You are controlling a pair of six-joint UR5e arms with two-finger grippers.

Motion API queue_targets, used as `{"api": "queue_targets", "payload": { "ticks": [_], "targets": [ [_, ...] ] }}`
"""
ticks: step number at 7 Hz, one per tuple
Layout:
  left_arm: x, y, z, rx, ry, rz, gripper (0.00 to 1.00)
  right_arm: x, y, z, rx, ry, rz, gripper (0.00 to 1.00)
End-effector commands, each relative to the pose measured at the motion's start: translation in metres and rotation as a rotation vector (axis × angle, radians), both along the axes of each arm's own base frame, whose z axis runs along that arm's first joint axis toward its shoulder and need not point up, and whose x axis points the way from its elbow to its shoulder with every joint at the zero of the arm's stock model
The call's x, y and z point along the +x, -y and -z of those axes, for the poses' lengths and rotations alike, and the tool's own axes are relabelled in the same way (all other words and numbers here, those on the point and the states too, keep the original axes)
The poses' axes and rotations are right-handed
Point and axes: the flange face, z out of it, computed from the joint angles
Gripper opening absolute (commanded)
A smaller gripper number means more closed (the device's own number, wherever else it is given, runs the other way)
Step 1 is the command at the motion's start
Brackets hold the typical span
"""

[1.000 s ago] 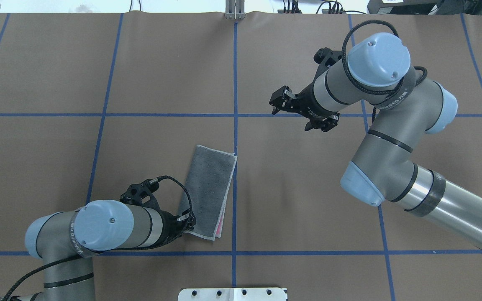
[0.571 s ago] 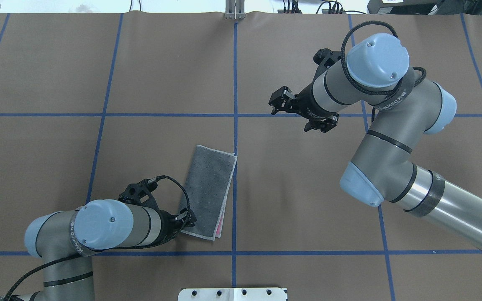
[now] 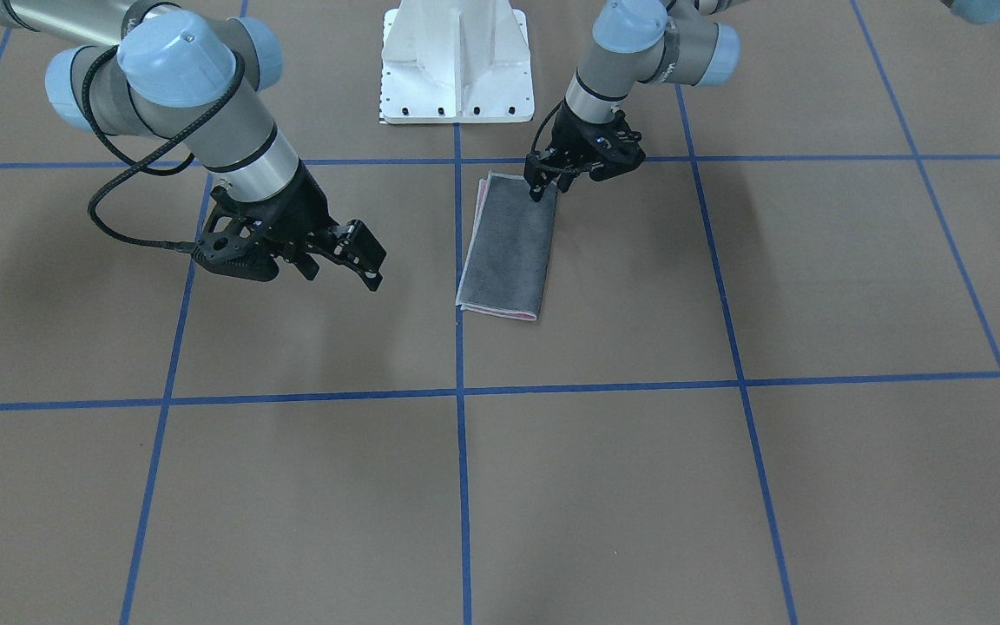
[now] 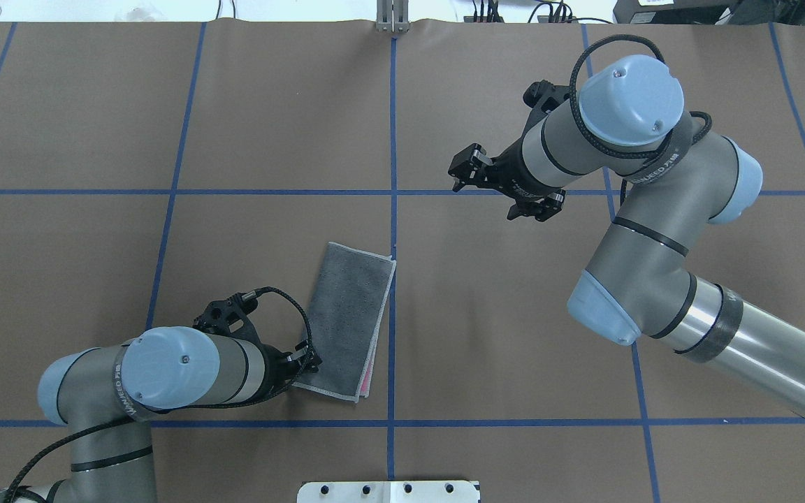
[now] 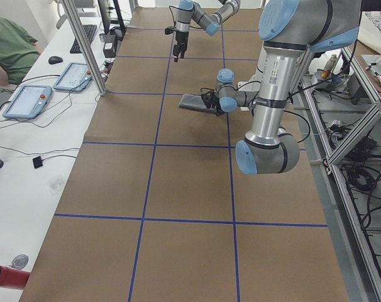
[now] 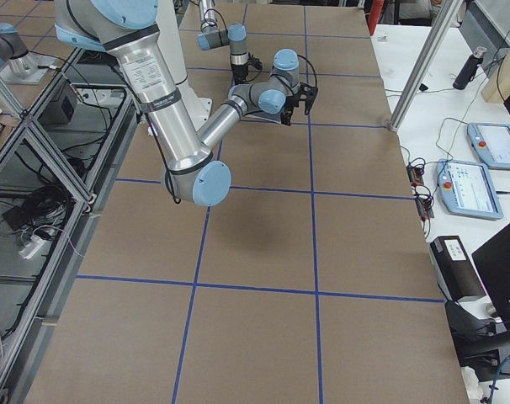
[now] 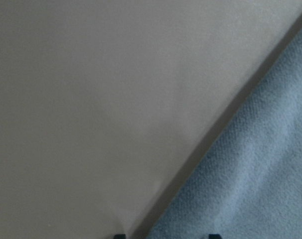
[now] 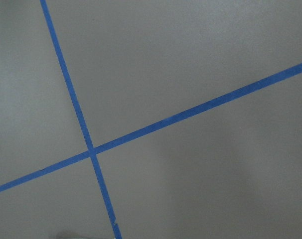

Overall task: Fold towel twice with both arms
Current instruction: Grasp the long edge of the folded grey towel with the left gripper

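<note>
Step in hand: the first fold looks done. The small terry-cloth towel [image 4: 346,321] lies as a narrow strip, dark grey face up, with a pink sliver along one long edge. I judge the second fold not yet begun.
Towel's place: flat on the brown paper-covered bench [image 4: 270,105], on the robot's left of the centre blue tape line [image 4: 393,140], with its far corner touching that line.
Left claw [image 3: 552,187]: low at the towel's near corner, jaws apart, gripping nothing. The wrist view shows the cloth's edge running in between its tips.
Right claw [image 4: 490,195]: hangs over bare bench, well apart from the towel, jaws spread, empty.
Next move: probably pinch both layers at one short end, bring the right claw to the matching corner, and carry that end over the other.
Containers: none on the bench; a black bottle is on the side table.
</note>
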Motion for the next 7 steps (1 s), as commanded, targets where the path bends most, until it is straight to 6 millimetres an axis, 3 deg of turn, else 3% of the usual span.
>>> {"api": "queue_targets", "payload": {
  "ticks": [1,7],
  "targets": [
    [0.0003,-0.0005,-0.0025,-0.002,0.004,-0.002,0.59,-0.0003,-0.0004,-0.0007,-0.004,-0.001,-0.001,0.99],
    [0.0028,-0.0054,0.0014,-0.006,-0.002,-0.008,0.53,0.0004,0.0001,-0.0005,-0.003,0.001,-0.001,0.99]
  ]
}}
